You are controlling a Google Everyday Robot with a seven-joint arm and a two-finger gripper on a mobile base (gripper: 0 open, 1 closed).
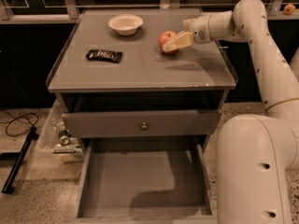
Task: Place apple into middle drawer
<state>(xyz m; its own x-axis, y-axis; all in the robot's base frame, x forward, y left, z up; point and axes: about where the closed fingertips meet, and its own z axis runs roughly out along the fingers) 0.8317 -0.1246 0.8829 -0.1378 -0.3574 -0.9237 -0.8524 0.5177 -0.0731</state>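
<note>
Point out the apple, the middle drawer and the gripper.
apple [163, 37]: camera view, its red left side.
middle drawer [126, 176]: camera view, bare floor of the pulled-out box.
gripper [175, 42]: camera view, its tip, by the apple's right side.

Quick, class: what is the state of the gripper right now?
Gripper: at the apple on the cabinet top; open or shut cannot be told.
</note>
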